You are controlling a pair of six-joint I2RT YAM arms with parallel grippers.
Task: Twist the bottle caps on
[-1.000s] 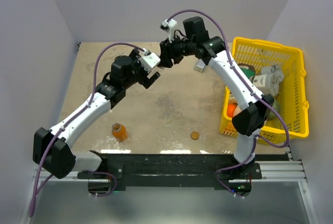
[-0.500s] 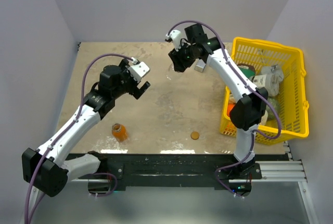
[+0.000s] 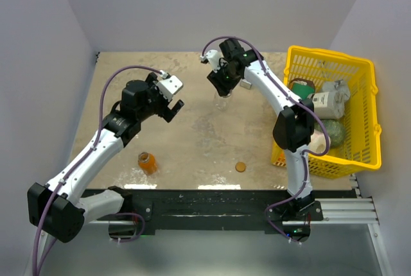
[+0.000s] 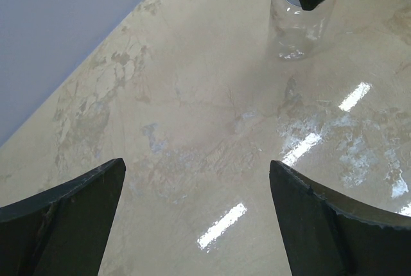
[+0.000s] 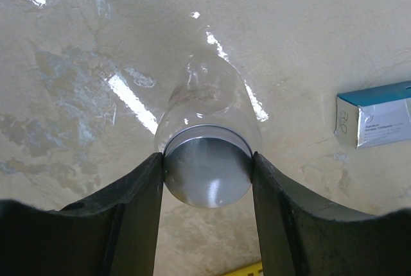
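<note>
The clear bottle (image 3: 221, 101) stands upright on the table at the back middle. It also shows in the right wrist view (image 5: 209, 106) and in the left wrist view (image 4: 297, 27). My right gripper (image 5: 207, 176) is shut on the silver-grey cap (image 5: 207, 173), which sits on the clear bottle's mouth; from above the gripper (image 3: 220, 85) hangs right over the bottle. The orange bottle (image 3: 148, 162) stands uncapped at the front left. The brownish-orange cap (image 3: 241, 167) lies flat at the front middle. My left gripper (image 3: 172, 103) is open and empty above the table, left of the clear bottle.
A yellow basket (image 3: 359, 160) at the right holds a green-lidded container (image 3: 303, 88), a white container (image 3: 329, 99) and other items. A small teal and white box lies behind the clear bottle near the right arm.
My right gripper has come down and forward with the capped clear bottle onto the table. My left gripper has drawn back to the left, open.
</note>
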